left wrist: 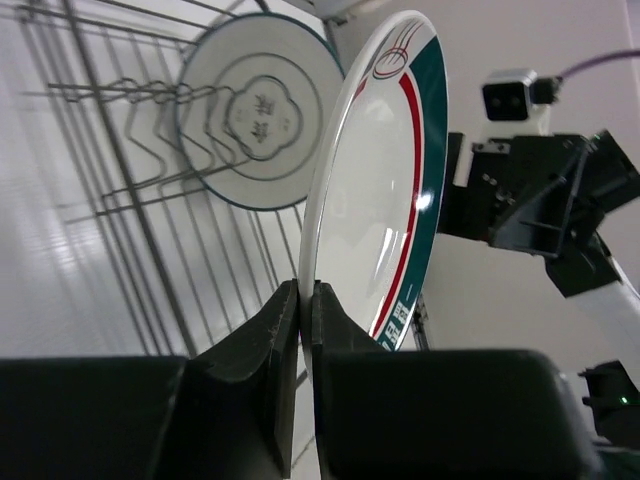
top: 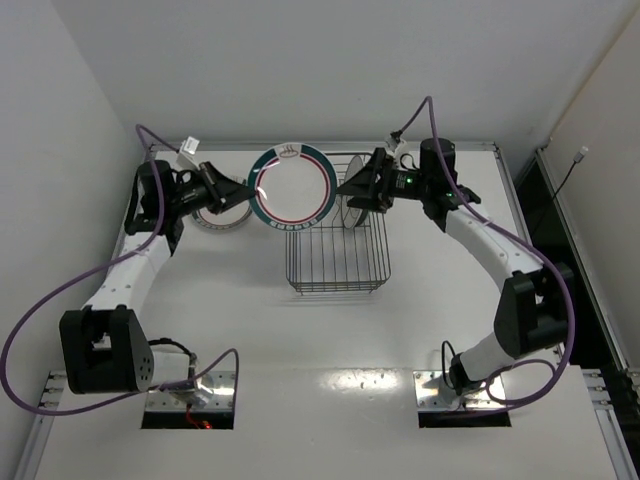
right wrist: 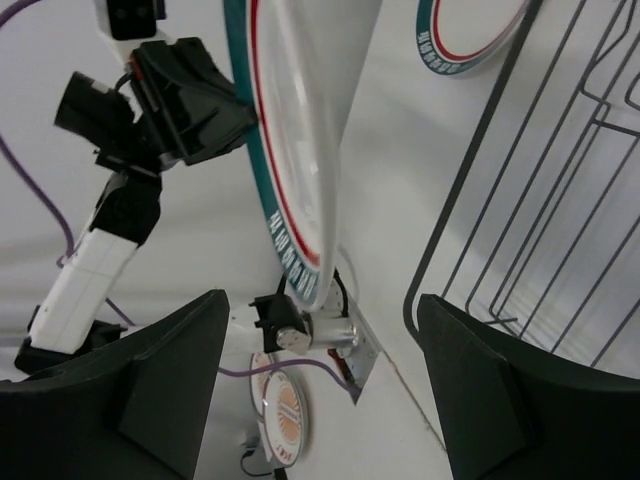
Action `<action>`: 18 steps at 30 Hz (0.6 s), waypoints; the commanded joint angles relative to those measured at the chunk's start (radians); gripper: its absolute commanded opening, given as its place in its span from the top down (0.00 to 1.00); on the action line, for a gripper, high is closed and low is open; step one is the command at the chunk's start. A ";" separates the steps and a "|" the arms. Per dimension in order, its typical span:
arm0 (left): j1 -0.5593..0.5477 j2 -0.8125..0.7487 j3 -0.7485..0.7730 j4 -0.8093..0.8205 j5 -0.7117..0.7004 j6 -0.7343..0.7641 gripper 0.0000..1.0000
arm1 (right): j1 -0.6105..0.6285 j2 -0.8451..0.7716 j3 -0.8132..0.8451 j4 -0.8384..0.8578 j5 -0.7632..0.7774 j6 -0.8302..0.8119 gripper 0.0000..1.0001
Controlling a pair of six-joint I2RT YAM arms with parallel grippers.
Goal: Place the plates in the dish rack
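One banded plate [top: 292,187], white with a teal and red rim, tilted on edge at the far left corner of the dish rack [top: 338,262]. Clamped at its rim between the narrow jaws of the left gripper [top: 240,193]; from the left wrist, seen pinched tight between both fingers [left wrist: 255,360], with the right arm [left wrist: 540,200] beyond. One patterned plate [top: 352,212], upright among the tines [left wrist: 150,100] near the far end of the dish rack, apart from the banded plate. One flat plate [top: 222,224], lying on the table [top: 330,340] and partly hidden under the left gripper. Right gripper [top: 352,188] over the far end of the dish rack, just beside the right edge of the banded plate, jaws wide and holding nothing. From the right wrist, rim of the banded plate framed between the spread fingers, apart from both.
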 commanded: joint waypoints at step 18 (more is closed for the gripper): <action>0.097 -0.029 0.109 -0.604 -0.687 0.320 0.10 | 0.200 0.007 0.594 -0.706 1.143 -0.420 1.00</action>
